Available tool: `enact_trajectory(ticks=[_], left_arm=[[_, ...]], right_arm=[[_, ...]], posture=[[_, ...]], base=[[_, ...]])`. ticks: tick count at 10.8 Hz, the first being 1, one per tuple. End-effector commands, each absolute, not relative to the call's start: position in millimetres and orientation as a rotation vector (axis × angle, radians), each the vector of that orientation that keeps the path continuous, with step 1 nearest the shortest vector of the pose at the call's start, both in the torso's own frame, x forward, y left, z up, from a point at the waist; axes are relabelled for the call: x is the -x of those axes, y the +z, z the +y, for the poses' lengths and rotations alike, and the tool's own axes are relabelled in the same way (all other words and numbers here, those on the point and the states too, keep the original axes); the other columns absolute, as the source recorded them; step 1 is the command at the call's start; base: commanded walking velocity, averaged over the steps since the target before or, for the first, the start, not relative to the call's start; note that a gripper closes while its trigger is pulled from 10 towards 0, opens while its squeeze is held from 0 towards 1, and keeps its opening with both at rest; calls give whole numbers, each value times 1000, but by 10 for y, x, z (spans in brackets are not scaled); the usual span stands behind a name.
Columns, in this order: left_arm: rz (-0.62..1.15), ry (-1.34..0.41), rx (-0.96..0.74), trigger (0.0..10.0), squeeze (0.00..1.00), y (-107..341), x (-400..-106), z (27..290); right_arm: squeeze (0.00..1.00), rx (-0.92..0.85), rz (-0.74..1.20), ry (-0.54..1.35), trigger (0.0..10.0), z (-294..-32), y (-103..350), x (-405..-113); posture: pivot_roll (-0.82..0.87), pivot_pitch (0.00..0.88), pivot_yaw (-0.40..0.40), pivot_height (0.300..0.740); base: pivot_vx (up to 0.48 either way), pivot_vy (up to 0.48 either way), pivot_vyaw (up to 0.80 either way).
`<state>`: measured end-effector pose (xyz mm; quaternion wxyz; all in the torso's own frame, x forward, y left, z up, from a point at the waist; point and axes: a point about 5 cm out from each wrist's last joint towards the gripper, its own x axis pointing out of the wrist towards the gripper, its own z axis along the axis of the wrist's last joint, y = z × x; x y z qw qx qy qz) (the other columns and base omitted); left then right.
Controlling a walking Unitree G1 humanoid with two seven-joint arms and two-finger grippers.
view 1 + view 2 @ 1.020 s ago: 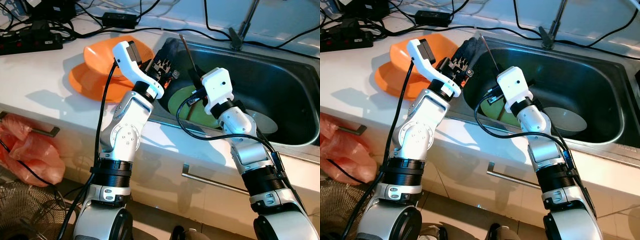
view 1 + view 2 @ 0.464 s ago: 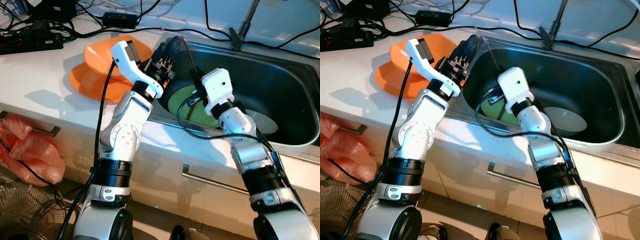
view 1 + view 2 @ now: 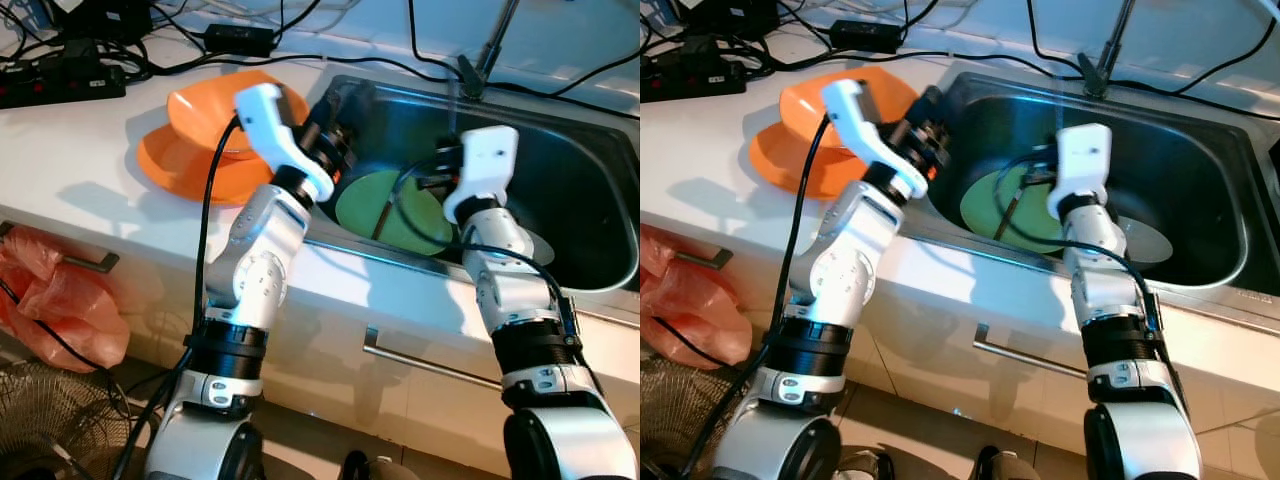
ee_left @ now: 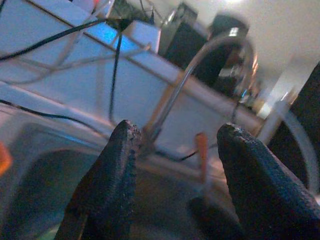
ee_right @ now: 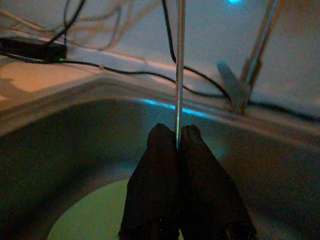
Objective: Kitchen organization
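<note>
Right gripper [image 5: 178, 145]: clamped on a thin rod [image 5: 179, 60], over the sink [image 3: 590, 180].
Left gripper [image 4: 175, 150]: fingers apart, at sink's left rim.
Green plate [image 3: 385, 205]: in sink.

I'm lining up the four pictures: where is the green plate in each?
Left eye: green plate on the sink floor, between the arms.
Right eye: same spot.
Left wrist: cannot tell.
Right wrist: pale green, below the right pincer.
Shared landmark: the tap.

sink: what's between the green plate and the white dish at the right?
In the right eye view, the right claw's arm crosses the gap between the green plate and the white dish; around it, bare steel sink floor.
</note>
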<state>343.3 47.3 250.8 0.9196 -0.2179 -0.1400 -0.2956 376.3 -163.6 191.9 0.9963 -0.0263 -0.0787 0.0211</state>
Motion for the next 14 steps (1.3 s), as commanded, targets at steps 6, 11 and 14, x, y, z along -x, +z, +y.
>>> enact_trajectory(ticks=[6, 11, 14], left_arm=[[-144, -508, 97, 10000, 0, 2138, -3489, 474], [-135, -491, 66, 10000, 0, 2092, -3490, 498], [-137, -483, 54, 10000, 0, 2088, -3490, 522]], right_arm=[[0, -37, -32, -48, 10000, -1744, 1699, -3784], [671, -61, -29, -41, 10000, -1689, 1666, -3783], [0, -67, -37, -25, 10000, -1639, 1677, -3782]], posture=[[46, 121, -50, 740], [46, 129, -48, 740], [46, 130, -44, 740]], base=[[0, 0, 0], [0, 0, 0], [0, 0, 0]])
